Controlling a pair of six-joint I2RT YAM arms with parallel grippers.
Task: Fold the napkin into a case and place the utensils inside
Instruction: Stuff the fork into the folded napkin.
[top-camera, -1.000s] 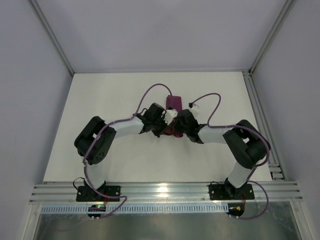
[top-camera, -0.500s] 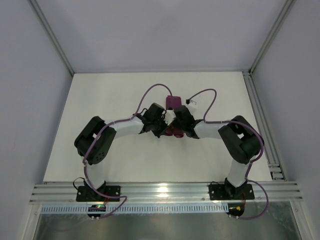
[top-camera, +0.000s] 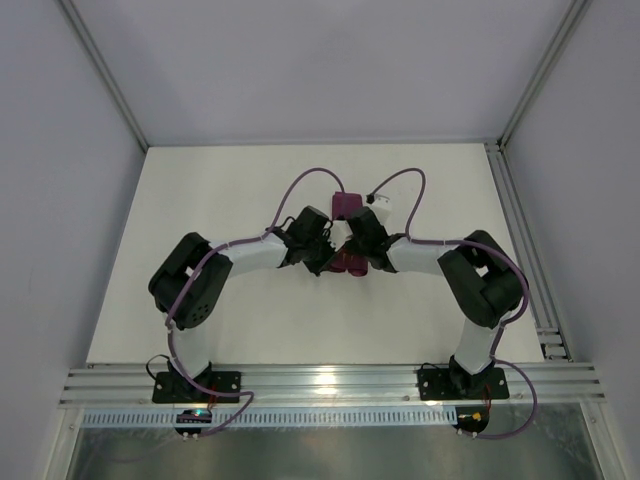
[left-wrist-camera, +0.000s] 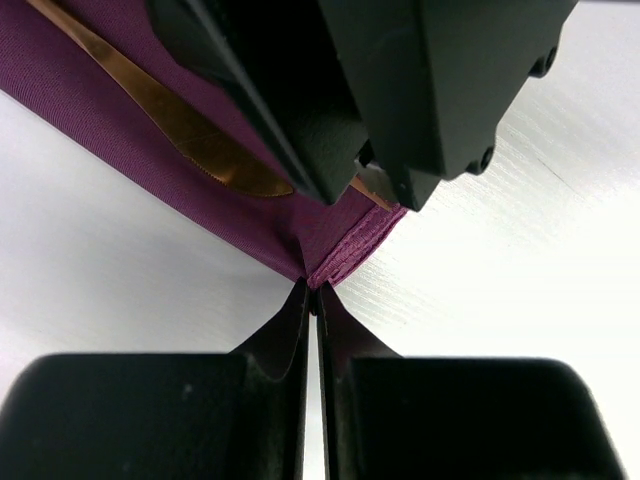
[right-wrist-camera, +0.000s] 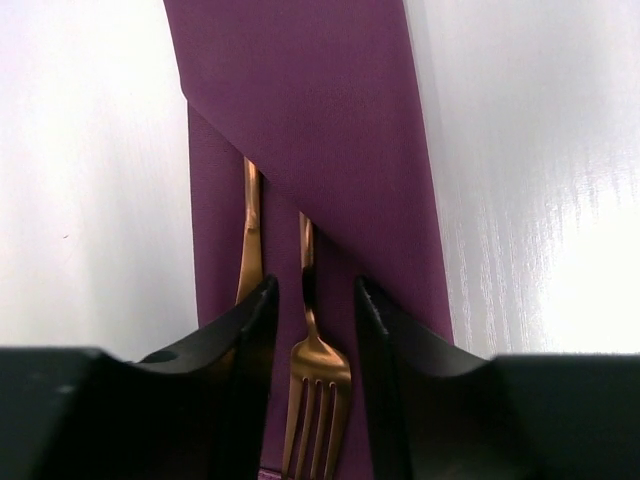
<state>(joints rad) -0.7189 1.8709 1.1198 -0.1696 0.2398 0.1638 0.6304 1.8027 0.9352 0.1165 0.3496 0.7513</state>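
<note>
Bright, even light is filling the top view. Only soft shadows are lying under the arms (top-camera: 250, 255) on the white table (top-camera: 200, 200), and the rail (top-camera: 325, 378) is shining with a small glare. In the right wrist view the table is glaring white on the right side. The fork (right-wrist-camera: 318, 370) and napkin (right-wrist-camera: 330, 120) are looking sharp, but the black fingers (right-wrist-camera: 235, 350) near the lens are going dark and blurry. In the left wrist view the light is maybe coming from the right.

no readable text, labels or numbers
</note>
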